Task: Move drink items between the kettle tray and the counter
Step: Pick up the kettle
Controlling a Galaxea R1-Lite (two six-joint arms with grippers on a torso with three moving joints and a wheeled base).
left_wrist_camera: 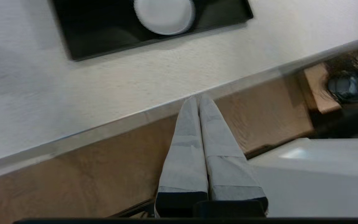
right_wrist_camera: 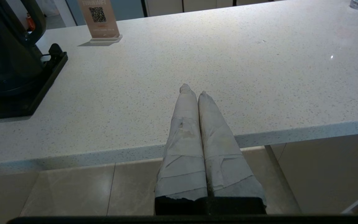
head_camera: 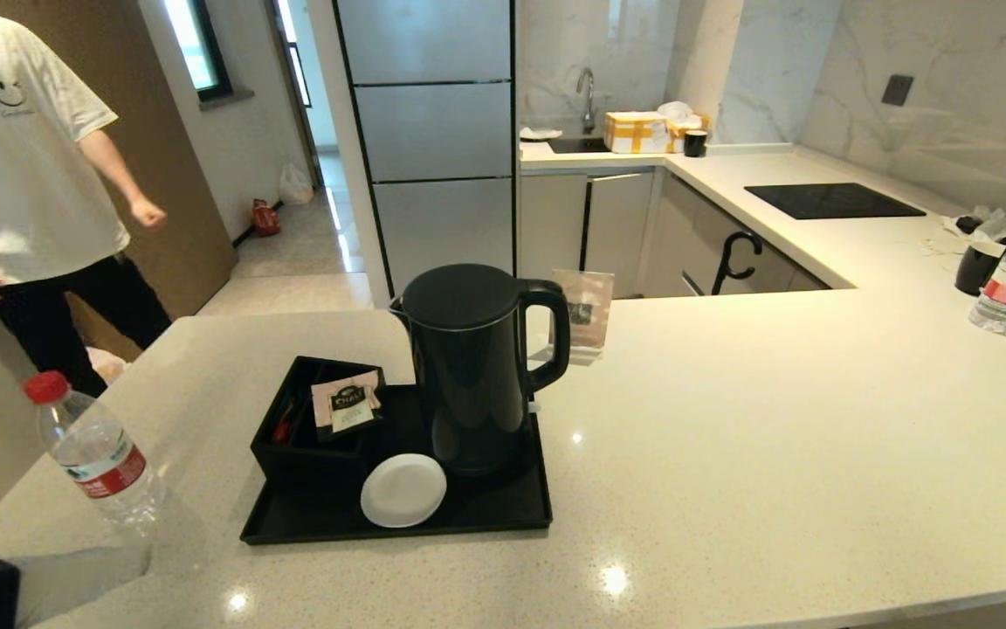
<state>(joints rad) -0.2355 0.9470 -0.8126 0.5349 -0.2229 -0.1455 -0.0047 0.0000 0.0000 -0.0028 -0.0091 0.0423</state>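
I see the kettle on the tray; left end effector and right end effector both pinched closed, empty, at the counter edge.

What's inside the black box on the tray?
The black divided box on the kettle tray holds a tea sachet standing in it, and something red lower down. The box walls hide whatever else is inside.
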